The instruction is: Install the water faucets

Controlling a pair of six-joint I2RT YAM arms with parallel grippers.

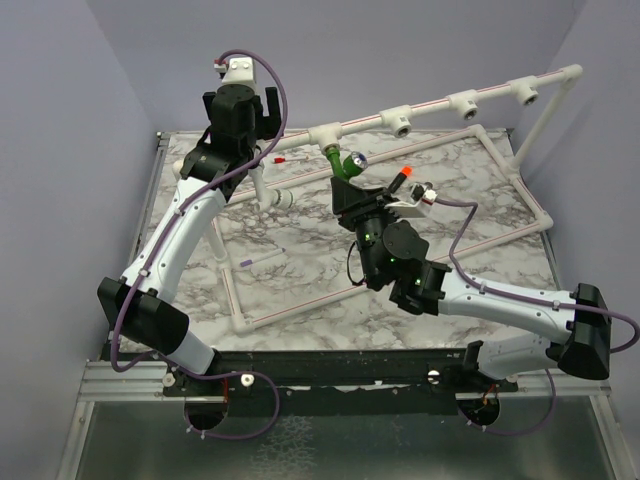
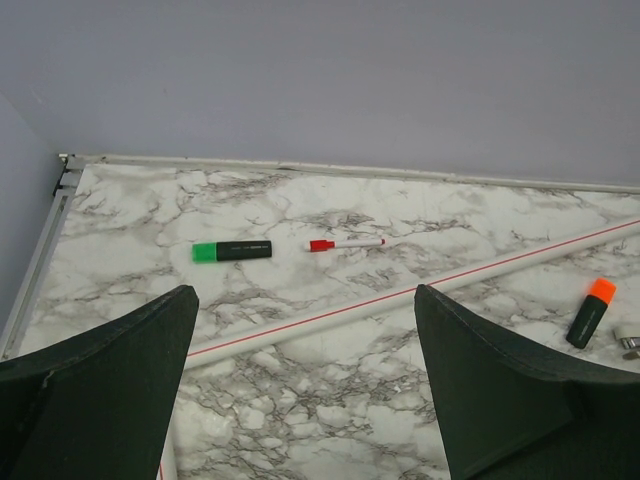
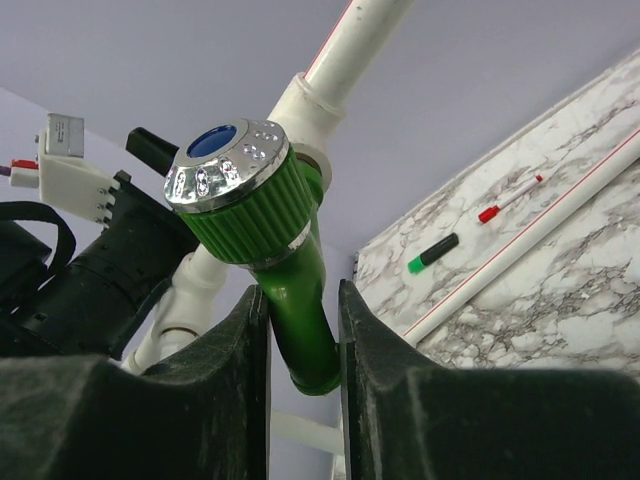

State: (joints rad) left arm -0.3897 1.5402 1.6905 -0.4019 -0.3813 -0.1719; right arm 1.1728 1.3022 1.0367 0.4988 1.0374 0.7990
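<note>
A bright green water faucet (image 3: 262, 215) with a ribbed knob and a shiny silver cap sits against a white tee (image 3: 308, 108) on the raised pipe. My right gripper (image 3: 303, 290) is shut on its bent spout, one finger on each side. From above, the faucet (image 1: 338, 160) hangs just under the second tee (image 1: 322, 133) from the left, with the right gripper (image 1: 350, 183) below it. How far it is seated in the tee is hidden. My left gripper (image 2: 305, 292) stands open over the marble at the back left, holding nothing; from above, the left gripper (image 1: 243, 125) is beside the pipe's left end.
The raised pipe carries further open tee sockets (image 1: 402, 121) to the right. A white pipe frame (image 1: 300, 310) lies on the marble table. A green-capped marker (image 2: 232, 251), a red pen (image 2: 345, 243) and an orange-capped marker (image 2: 590, 313) lie loose there.
</note>
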